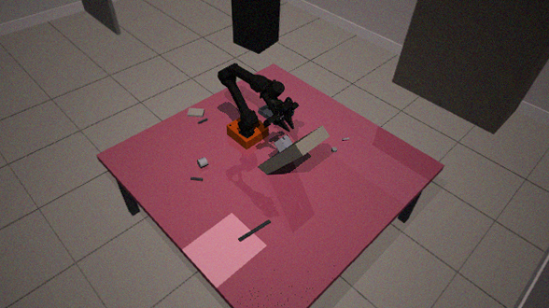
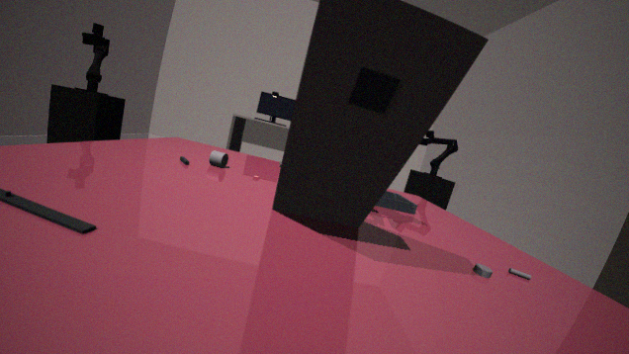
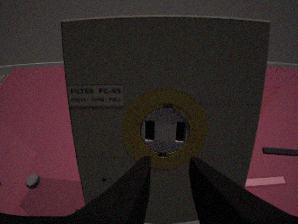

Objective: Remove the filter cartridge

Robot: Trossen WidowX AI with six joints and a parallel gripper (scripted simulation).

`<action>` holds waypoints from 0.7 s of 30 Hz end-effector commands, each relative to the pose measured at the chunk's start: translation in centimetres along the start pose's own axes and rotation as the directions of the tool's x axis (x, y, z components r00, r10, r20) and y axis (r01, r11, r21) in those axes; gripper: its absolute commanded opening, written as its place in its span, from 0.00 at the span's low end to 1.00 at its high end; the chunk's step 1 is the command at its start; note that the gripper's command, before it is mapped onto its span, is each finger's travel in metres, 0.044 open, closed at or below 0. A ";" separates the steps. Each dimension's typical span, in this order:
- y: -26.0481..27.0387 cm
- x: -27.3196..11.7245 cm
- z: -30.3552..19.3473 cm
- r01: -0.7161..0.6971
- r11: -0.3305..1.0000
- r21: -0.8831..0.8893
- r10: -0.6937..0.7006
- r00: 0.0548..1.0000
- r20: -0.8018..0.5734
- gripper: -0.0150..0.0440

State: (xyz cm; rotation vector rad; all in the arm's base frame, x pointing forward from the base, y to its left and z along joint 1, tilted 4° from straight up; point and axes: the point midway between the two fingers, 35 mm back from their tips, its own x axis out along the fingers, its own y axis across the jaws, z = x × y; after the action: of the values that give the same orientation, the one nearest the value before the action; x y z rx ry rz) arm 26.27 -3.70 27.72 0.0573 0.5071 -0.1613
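Note:
The service panel point(image 1: 315, 139) point(image 2: 341, 163) point(image 3: 215, 60) leans on the table. The filter cartridge point(image 3: 165, 130) sits in its face inside a yellow ring point(image 3: 131, 130), with two dark upright slots point(image 3: 149, 131) point(image 3: 180, 132) side by side. Dark notches show at its top and bottom edges. My gripper point(image 1: 288, 127) point(image 3: 170, 160) is partly open and empty, with a narrow gap between its fingertips. It is in front of the panel face; in the wrist view the tips appear just below the cartridge. The grey-blue tray point(image 1: 264, 111) point(image 2: 396, 203) is partly hidden behind the gripper.
A pale plate point(image 1: 282, 143) lies at the panel's foot. A white cylinder point(image 1: 203, 163) point(image 2: 218, 158), a dark bar point(image 1: 254, 230) point(image 2: 49, 213), a small grey piece point(image 1: 334, 149) point(image 2: 483, 271), a white stick point(image 1: 345, 139) point(image 2: 519, 274) and a pale box point(image 1: 195, 113) lie about the table.

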 end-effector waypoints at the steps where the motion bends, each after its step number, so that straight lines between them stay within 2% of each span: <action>1: 0.0 -0.1 -0.4 -0.002 1.000 0.006 0.002 1.000 -0.009 0.44; 21: 0.0 2.8 -0.2 -0.002 1.000 0.006 0.002 1.000 -0.007 0.44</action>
State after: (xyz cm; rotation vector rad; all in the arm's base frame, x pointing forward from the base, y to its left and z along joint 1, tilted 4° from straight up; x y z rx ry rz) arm 28.11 -4.05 26.53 0.0619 0.5118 -0.1632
